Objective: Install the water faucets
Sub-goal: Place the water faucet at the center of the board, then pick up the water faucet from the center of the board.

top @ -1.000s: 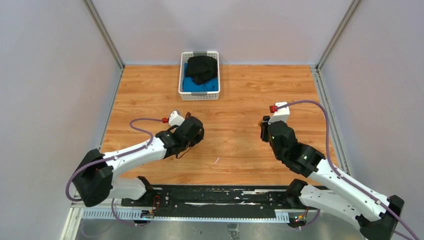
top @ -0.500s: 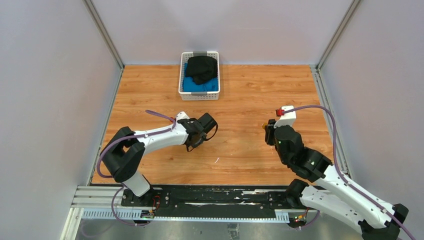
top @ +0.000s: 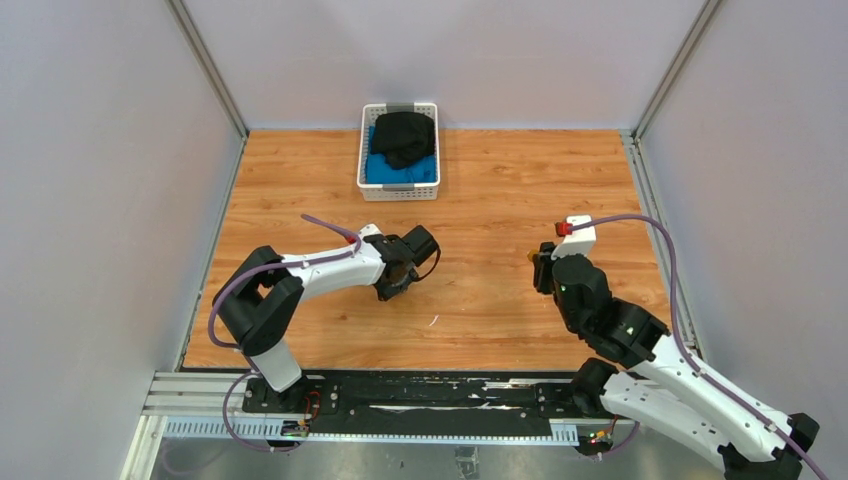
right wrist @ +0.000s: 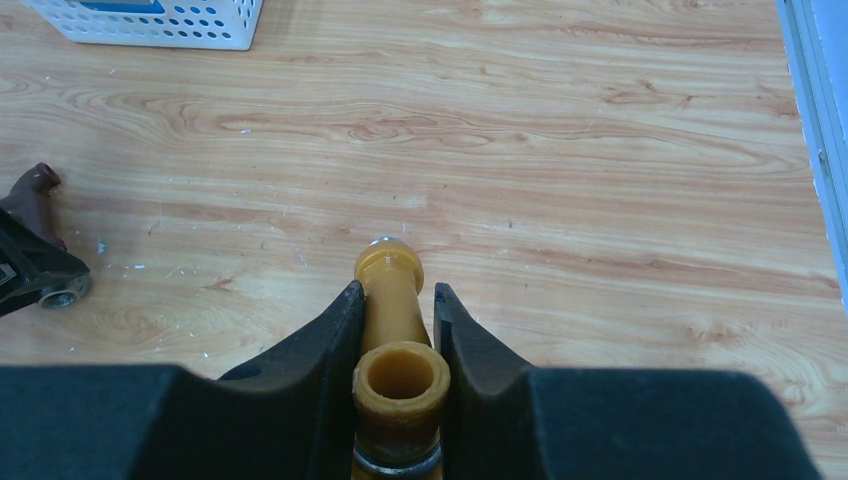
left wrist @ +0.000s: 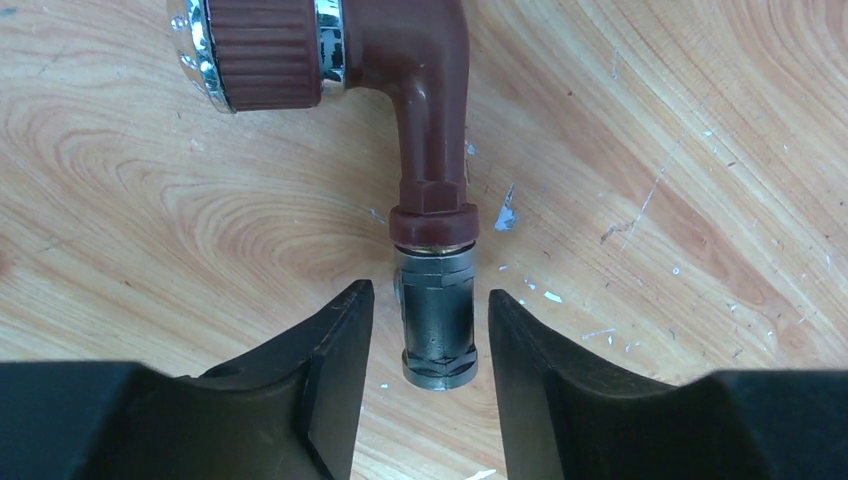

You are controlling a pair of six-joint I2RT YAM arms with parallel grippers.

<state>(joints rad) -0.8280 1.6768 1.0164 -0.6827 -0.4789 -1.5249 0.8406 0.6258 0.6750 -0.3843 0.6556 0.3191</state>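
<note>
We find the left gripper (left wrist: 430, 296) slightly spread, one finger on each side of the grey end (left wrist: 436, 325) of the brown faucet (left wrist: 430, 150). A narrow gap shows on both sides, and neither finger touches it. The brown faucet lies flat on the table (top: 500, 180), left of centre, its ribbed knob (left wrist: 265, 50) at the end away from the gripper. The right gripper (right wrist: 397, 292) is pressed together on the yellow faucet (right wrist: 388, 275), pinching it from both sides, right of centre. A basket (top: 399, 192) holding black and blue cloth sits at the far edge.
</note>
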